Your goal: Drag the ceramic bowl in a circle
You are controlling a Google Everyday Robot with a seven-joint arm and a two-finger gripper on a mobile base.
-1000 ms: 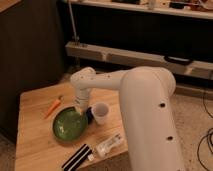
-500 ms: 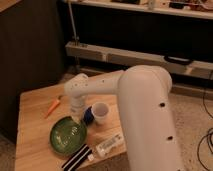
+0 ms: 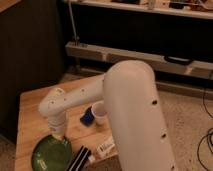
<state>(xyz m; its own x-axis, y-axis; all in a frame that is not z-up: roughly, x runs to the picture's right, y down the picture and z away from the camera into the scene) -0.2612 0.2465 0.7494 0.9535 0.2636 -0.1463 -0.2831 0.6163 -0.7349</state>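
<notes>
The ceramic bowl (image 3: 50, 154), wide, shallow and glossy green, lies on the wooden table (image 3: 31, 112) near its front left corner. My white arm reaches over the table from the right and bends down at the wrist. The gripper (image 3: 58, 135) points straight down onto the bowl's far rim and is shut on it. The wrist is above the fingertips themselves.
A small white cup (image 3: 100, 114) stands mid-table with a blue object (image 3: 87, 118) against its left side. A black bar-shaped item (image 3: 79, 159) and a white tube (image 3: 104, 148) lie near the front edge, right of the bowl. A dark cabinet borders the table's left.
The bowl has slid with the gripper from beside the cup toward the table's front left corner. The orange item seen earlier at the left is hidden now.
</notes>
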